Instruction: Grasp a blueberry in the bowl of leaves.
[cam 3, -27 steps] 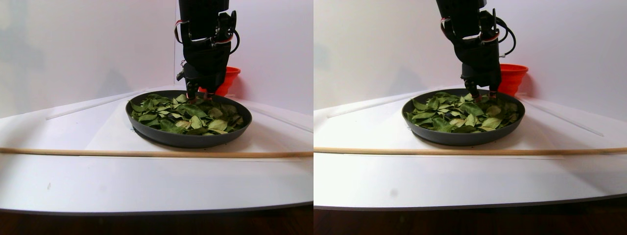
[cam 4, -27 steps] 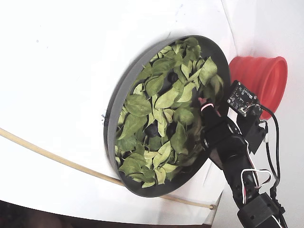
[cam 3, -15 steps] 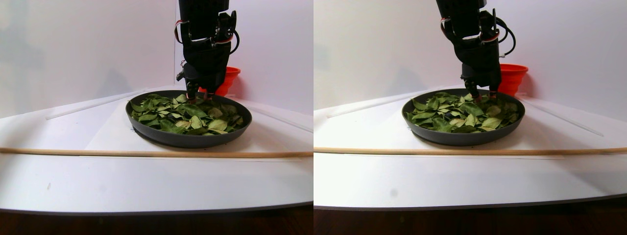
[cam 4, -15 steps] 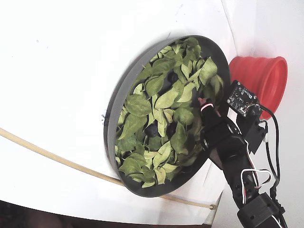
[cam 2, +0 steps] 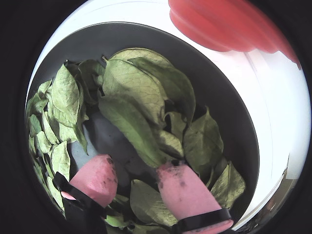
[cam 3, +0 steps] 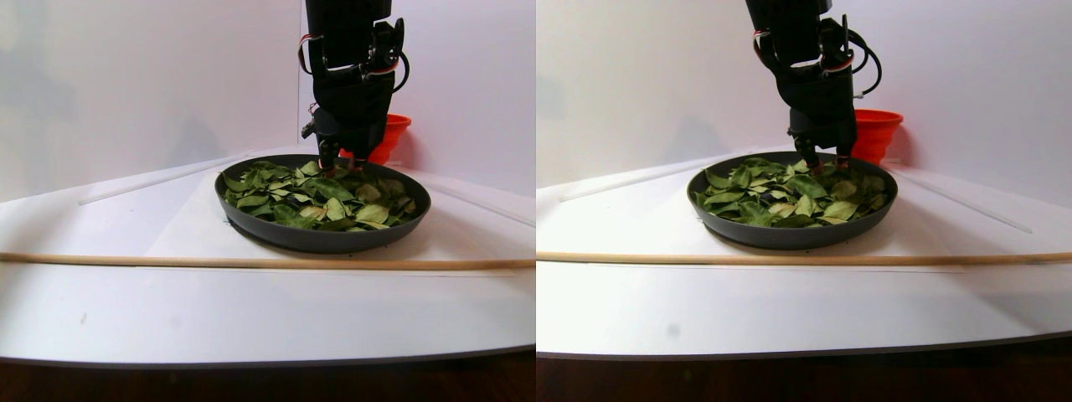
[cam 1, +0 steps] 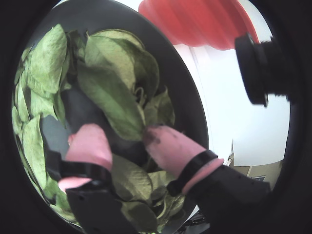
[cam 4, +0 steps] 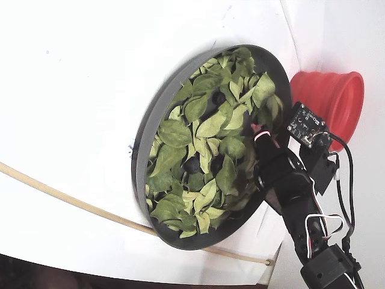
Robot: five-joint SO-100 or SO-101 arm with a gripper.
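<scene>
The dark grey bowl (cam 1: 191, 97) (cam 2: 236, 122) (cam 3: 322, 239) (cam 4: 150, 126) holds a loose heap of green leaves (cam 1: 112, 95) (cam 2: 131, 87) (cam 3: 318, 197) (cam 4: 198, 150). My gripper (cam 1: 122, 132) (cam 2: 135, 165) (cam 3: 339, 163) (cam 4: 257, 155) is open, its pink fingertips (cam 2: 97, 178) down among the leaves at the bowl's side nearest the red cup. Between the fingers I see leaves and a dark patch; I cannot tell whether it is a blueberry. In the fixed view small dark round spots (cam 4: 212, 162) among the leaves may be blueberries.
A red ribbed cup (cam 1: 195, 22) (cam 2: 229, 24) (cam 3: 392, 134) (cam 4: 328, 99) stands right behind the bowl, close to the arm. A thin wooden stick (cam 3: 251, 262) (cam 4: 60, 195) lies across the white table in front of the bowl.
</scene>
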